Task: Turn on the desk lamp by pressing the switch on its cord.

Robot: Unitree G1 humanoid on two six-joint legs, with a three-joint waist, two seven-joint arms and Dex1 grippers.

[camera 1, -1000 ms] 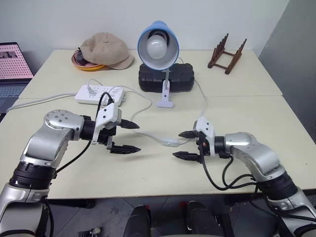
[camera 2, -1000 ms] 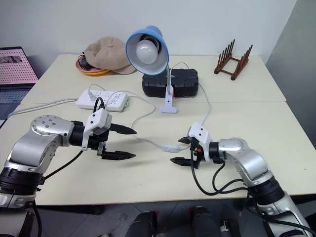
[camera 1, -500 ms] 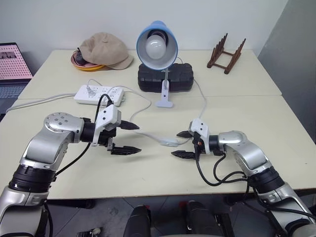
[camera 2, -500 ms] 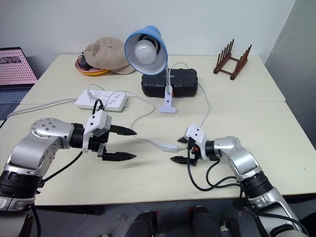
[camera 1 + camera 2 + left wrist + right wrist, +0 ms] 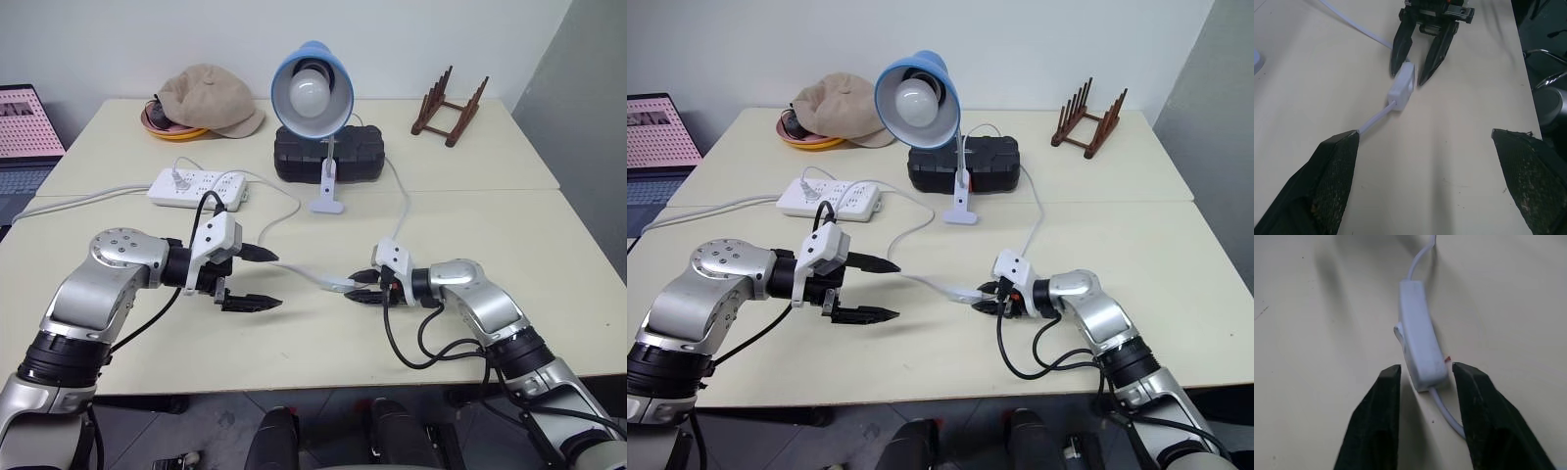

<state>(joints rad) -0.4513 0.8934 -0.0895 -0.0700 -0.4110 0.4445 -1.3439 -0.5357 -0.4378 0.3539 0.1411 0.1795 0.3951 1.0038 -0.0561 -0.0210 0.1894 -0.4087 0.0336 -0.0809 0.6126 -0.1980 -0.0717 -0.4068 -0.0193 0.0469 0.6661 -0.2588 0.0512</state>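
The desk lamp [image 5: 312,88], with a light-blue shade and a white bulb, stands clipped at the back middle of the table. Its thin white cord [image 5: 292,266] loops forward to the small white switch [image 5: 1418,342], which lies on the tabletop between the two arms. My right gripper [image 5: 361,292] has its black fingers closed in on the near end of the switch, one on each side. My left gripper [image 5: 276,280] hovers open a hand's width to the left of the switch, holding nothing.
A white power strip [image 5: 196,184] lies back left, with a black case [image 5: 328,155] behind the lamp base. A beige cap [image 5: 211,98] on a dish, a wooden rack [image 5: 449,113] and a laptop [image 5: 24,127] sit around the far edges.
My right gripper slid in a little toward the switch and its wide-open fingers closed in around the switch's end. The left gripper stayed open and in place.
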